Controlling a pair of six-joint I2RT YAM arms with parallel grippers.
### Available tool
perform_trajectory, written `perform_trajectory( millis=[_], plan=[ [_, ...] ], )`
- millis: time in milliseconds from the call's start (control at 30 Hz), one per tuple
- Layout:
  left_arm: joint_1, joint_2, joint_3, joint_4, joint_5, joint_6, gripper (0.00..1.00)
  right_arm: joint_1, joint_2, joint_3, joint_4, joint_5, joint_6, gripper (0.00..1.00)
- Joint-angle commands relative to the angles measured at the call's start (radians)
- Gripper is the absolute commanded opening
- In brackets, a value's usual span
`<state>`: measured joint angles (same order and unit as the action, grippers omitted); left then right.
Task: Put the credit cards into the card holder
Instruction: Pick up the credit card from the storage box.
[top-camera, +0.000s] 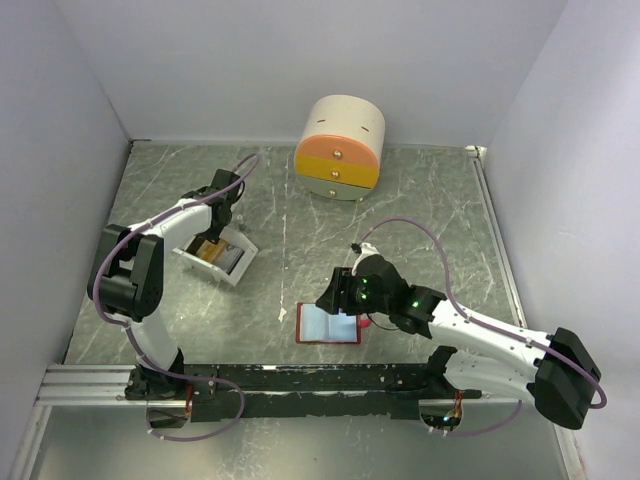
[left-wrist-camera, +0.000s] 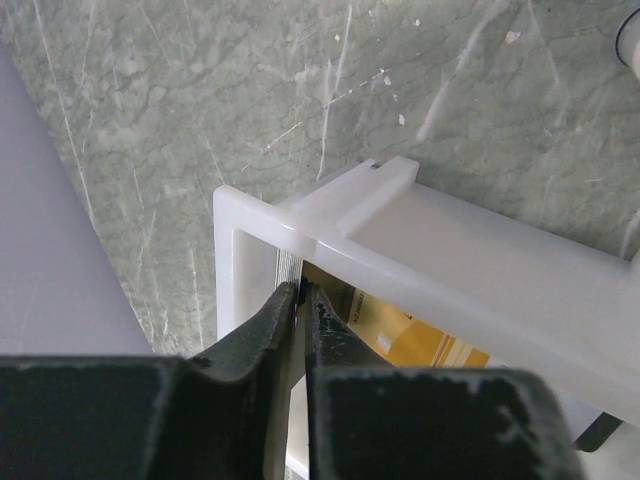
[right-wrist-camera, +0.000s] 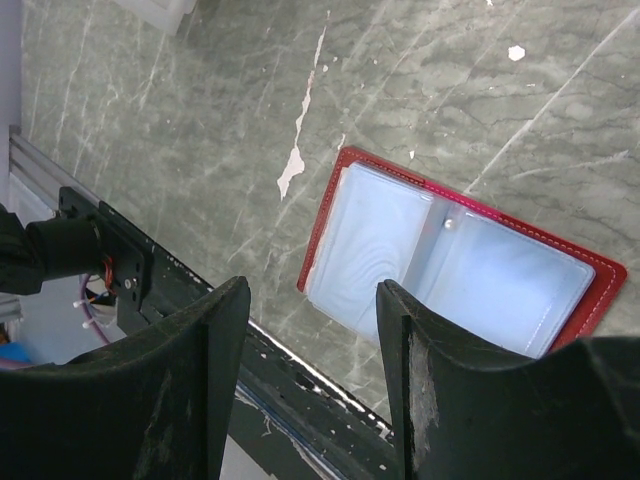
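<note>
Now left gripper (left-wrist-camera: 300, 290), almost closed, at orange-gold plastic credit cards (left-wrist-camera: 420, 340) in white tray (left-wrist-camera: 480, 270); red folding card holder (top-camera: 328, 323) four o'clock away, beside spread, empty right gripper (right-wrist-camera: 312, 295).

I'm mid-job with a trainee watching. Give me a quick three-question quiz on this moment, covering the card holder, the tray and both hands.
1. True or false: the card holder lies folded shut.
2. Fill in: the right hand has its jaws ____.
3. The left hand is at: A the white tray; B the card holder; C the right hand.
Key: 1 false, it lies open; 2 open; 3 A.
</note>
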<state>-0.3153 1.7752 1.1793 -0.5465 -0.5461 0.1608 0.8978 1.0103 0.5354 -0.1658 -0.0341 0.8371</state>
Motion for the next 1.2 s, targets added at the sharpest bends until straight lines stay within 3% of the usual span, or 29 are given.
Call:
perform_trajectory(
  millis=[0,67,500,767,1000,1167],
  plan=[
    [0.000,0.019,0.019,-0.009,0.014,-0.005,0.13,0.004,-0.014,-0.013,0.008,0.005,0.002,0.54],
    [-0.001,0.022,0.033,-0.028,0.027,-0.012,0.07,0.004,-0.011,-0.016,0.010,0.004,0.002,0.54],
    [-0.016,-0.016,0.113,-0.179,0.054,-0.092,0.07,0.004,-0.004,-0.009,0.007,0.009,-0.001,0.54],
    [-0.016,-0.131,0.098,-0.203,0.058,-0.131,0.07,0.004,0.001,0.014,-0.003,0.019,-0.017,0.54],
    [-0.016,-0.259,0.094,-0.210,0.135,-0.174,0.07,0.003,-0.004,0.041,-0.021,0.029,-0.028,0.54],
    [-0.016,-0.369,0.084,-0.199,0.283,-0.223,0.07,0.003,-0.023,0.047,0.000,0.012,-0.020,0.54]
  ],
)
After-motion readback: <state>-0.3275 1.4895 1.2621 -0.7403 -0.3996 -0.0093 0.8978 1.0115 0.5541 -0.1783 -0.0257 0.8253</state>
